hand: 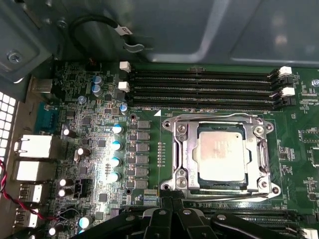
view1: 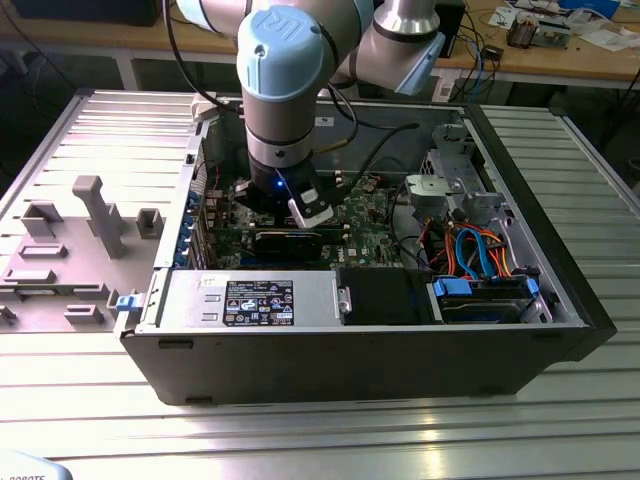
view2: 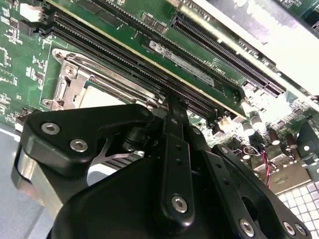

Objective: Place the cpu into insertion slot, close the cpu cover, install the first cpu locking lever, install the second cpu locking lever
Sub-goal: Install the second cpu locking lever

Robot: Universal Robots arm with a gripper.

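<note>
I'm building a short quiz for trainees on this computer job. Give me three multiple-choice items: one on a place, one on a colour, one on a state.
1. The chip lies:
A. in the socket
B. on the ribbed table
C. on the power supply

2. The circuit board is:
A. red
B. green
C. white

3. The cover frame is:
A. folded down around the chip
C. standing upright
B. removed

Answers:
1 A, its silver top sits inside the socket rim.
2 B, green shows in both wrist views.
3 A, it lies flat around the chip in the first wrist view.

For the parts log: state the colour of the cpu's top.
Plain silver-grey metal; the cpu shows best in the first wrist view, framed by the cpu cover.
</note>
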